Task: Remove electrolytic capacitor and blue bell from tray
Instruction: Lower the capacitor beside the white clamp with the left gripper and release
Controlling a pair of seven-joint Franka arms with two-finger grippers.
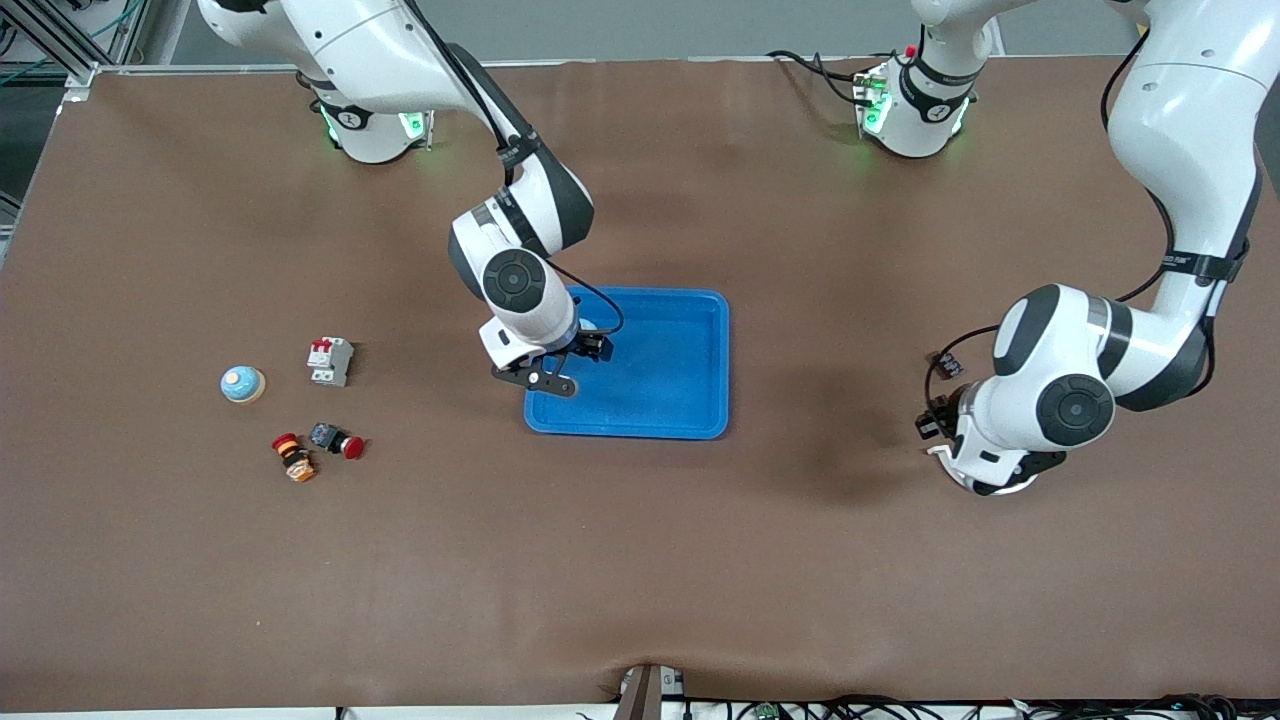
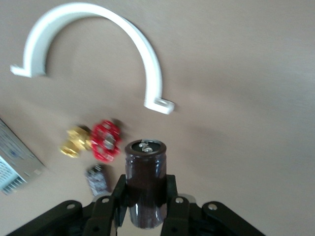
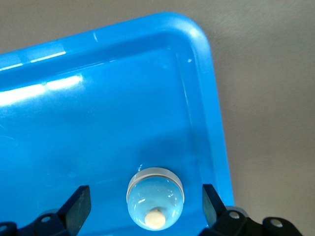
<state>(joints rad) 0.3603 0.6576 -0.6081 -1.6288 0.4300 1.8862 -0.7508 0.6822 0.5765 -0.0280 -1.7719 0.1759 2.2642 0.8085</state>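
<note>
I see two glossy white arms with black joint bands, round black caps, thin black cables, green-lit bases and black, silver-screwed grippers.

A robotics lab: two bench-mounted arms [image 1: 520, 230], brown-matted table [image 1: 640, 560], scattered electrical parts [image 1: 329, 361].

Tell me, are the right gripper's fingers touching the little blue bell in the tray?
Apart. The right wrist view shows the right gripper open, with bare blue tray floor between each of its fingers and the bell.
</note>
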